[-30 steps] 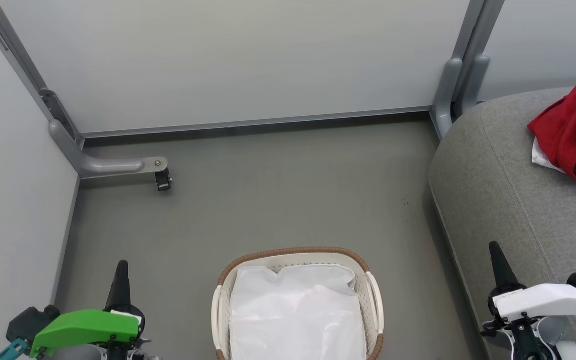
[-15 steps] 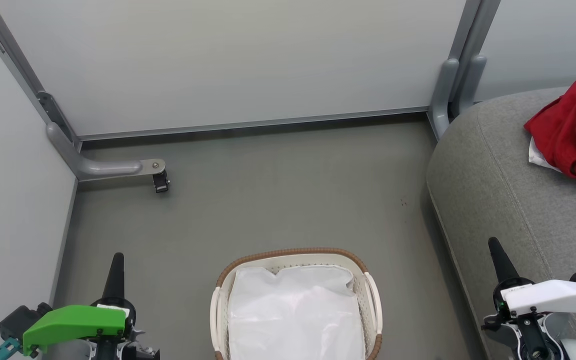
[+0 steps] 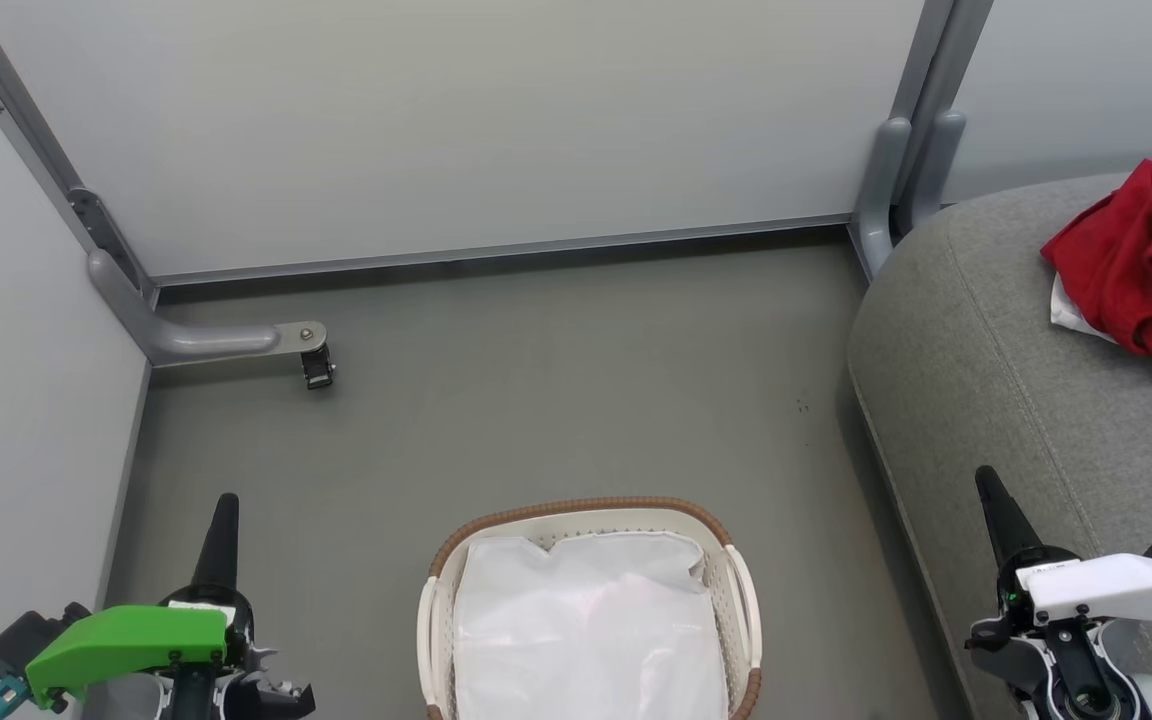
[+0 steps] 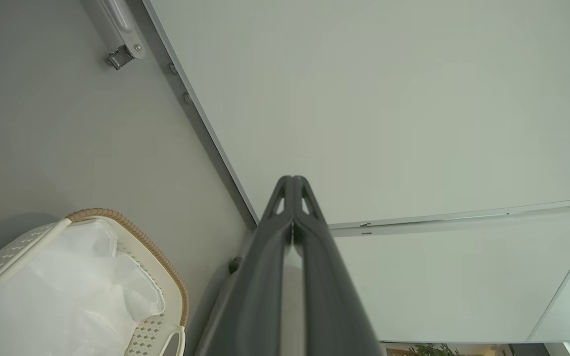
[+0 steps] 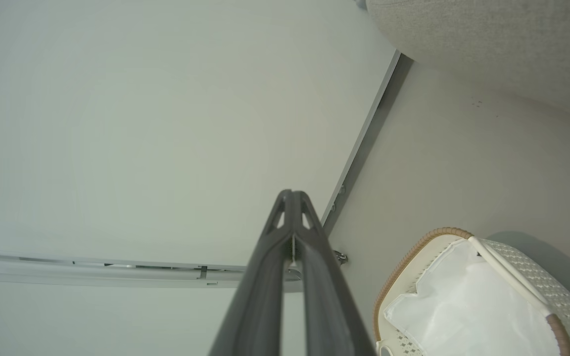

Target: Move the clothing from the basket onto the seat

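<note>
Your left gripper (image 3: 224,515) sits pinched shut and empty at the lower left, and the basket (image 3: 576,505) in the middle holds just its white lining (image 3: 586,630), as far as you can see. Your right gripper (image 3: 991,490), also closed on nothing, hangs by the seat (image 3: 986,380), where the red clothing (image 3: 1146,265) lies heaped, so the move looks finished.

You've got a smooth grey floor (image 3: 556,400) ahead, pale grey partition panels (image 3: 486,130) behind it, and a grey metal support foot (image 3: 226,340) with a small black caster (image 3: 317,367) at the left corner.
</note>
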You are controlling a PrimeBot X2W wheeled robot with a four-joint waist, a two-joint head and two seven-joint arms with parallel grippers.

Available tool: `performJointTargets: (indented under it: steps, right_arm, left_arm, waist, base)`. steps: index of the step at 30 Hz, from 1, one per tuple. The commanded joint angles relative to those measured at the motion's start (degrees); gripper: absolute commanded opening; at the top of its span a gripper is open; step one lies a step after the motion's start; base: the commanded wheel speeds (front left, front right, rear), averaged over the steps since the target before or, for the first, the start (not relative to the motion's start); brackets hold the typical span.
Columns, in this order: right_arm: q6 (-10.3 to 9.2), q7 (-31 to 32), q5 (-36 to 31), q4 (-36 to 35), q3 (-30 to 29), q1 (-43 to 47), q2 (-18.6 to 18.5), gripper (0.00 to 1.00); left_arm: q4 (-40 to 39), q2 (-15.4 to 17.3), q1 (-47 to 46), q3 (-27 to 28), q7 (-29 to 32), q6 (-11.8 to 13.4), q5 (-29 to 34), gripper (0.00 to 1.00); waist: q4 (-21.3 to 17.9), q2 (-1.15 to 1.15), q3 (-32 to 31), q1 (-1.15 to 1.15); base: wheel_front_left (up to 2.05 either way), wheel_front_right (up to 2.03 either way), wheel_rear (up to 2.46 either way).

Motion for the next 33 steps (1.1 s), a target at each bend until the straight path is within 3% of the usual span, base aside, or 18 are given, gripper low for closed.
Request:
performJointTargets:
  steps: [1, 33]
  right_arm:
    - [-0.04, 0.4, 1.4, -0.6, -0.3, -0.8, -0.3, 0.00]
    - [-0.03, 3.9, 14.3, -1.3, -0.9, -1.1, -0.5, 0.00]
  left_arm:
    - [-0.5, 0.2, -1.4, 0.5, 0.3, -0.3, -1.3, 0.00]
    - [-1.9, 0.3, -2.1, 2.8, 3.8, -1.1, -12.7, 0.00]
  waist:
    - [0.0, 0.00, 0.0, 0.00]
    - [-1.0, 0.00, -0.4, 0.00]
  base:
    - [0.00, 0.00, 0.00]
    - [0.00, 0.00, 0.00]
